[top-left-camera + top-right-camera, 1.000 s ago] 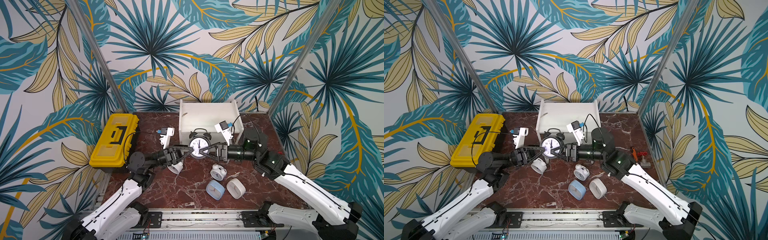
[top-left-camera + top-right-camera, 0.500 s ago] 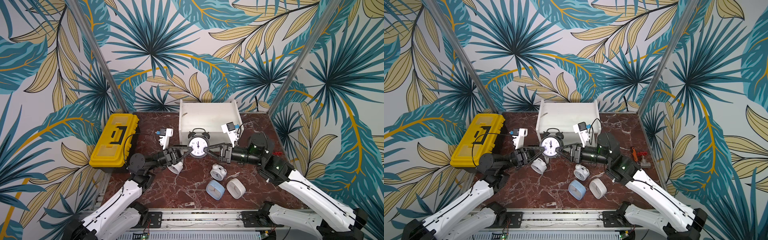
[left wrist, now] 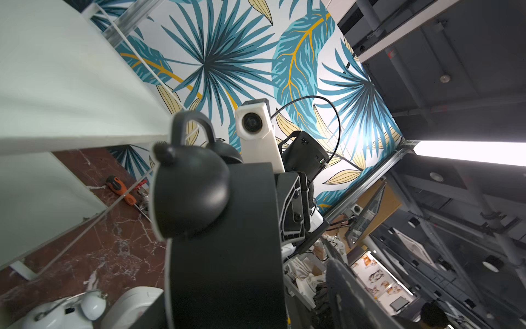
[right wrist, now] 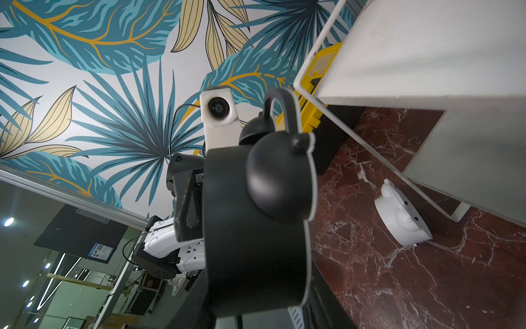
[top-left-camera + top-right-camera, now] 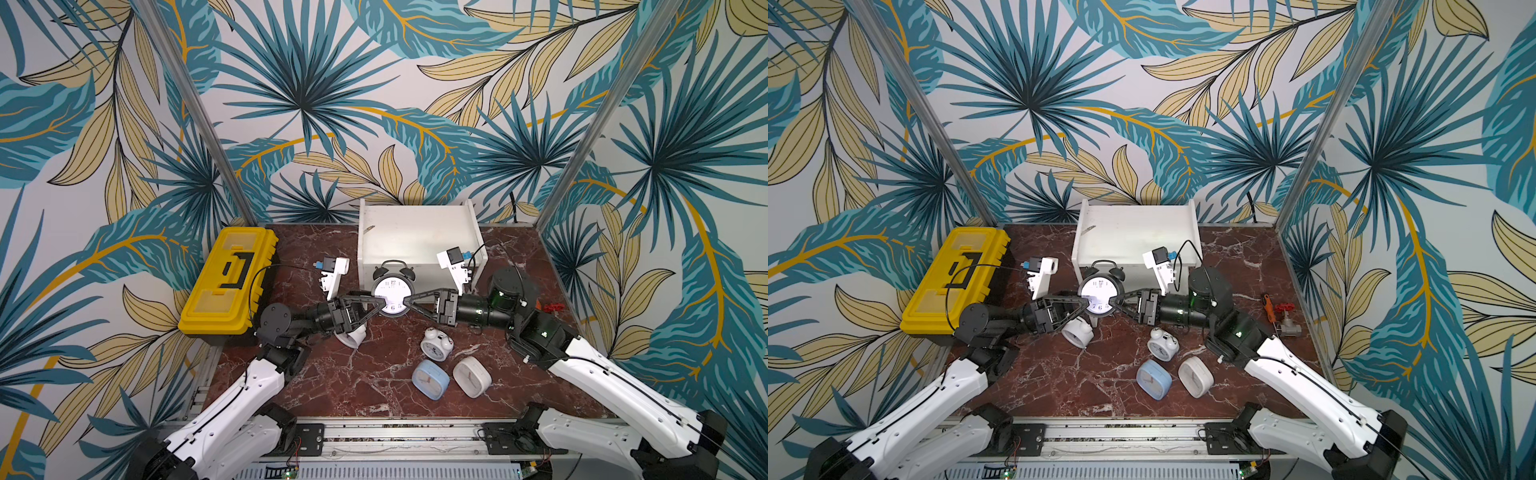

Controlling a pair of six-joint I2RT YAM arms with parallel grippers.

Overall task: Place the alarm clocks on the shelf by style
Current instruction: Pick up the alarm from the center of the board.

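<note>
In a top view, the black clock (image 5: 392, 291) is flanked before the shelf (image 5: 415, 232) by left gripper (image 5: 380, 302) and right gripper (image 5: 407, 303). Right wrist: only a rim pinch is indicated, so slippage is risked. Left wrist: jaw state cannot be told.

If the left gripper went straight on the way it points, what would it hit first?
The black twin-bell clock, directly in front of the left gripper; whether its tips touch it is unclear.

Wrapping three sides in leafy wallpaper (image 5: 299, 104) (teal and tan fronds), spreading below as red-brown marbled tabletop (image 5: 365, 399), glowing overhead from a strip light (image 3: 469, 152).
</note>
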